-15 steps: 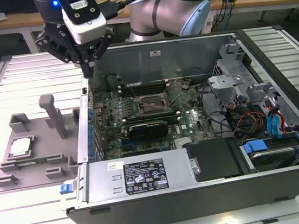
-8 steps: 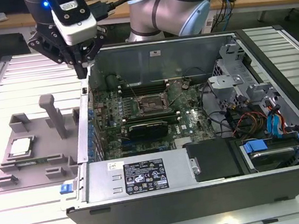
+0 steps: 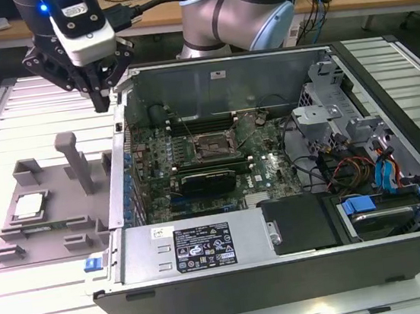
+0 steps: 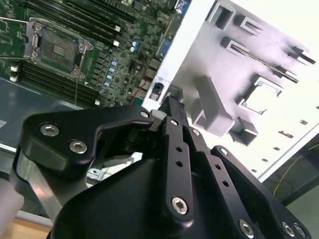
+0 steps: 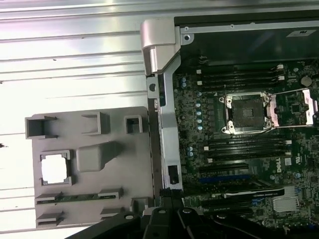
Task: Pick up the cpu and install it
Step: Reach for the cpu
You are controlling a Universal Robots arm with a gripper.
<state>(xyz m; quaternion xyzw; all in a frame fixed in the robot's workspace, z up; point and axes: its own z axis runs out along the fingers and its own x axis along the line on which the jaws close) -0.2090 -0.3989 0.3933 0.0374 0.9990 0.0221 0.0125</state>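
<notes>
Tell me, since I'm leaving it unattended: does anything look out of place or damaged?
Nothing stands out. The cpu lies flat in its recess on the gray tray, the socket in the case is open and empty, and the hand hangs shut beside the case's wall, holding nothing.

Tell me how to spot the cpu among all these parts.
Find the big open computer case, then look to the exterior view's left of it for the grey plastic tray. The cpu is the small flat square lying in a recess of that tray. It is pale and silvery, while the upright post nearby is plain grey.
</notes>
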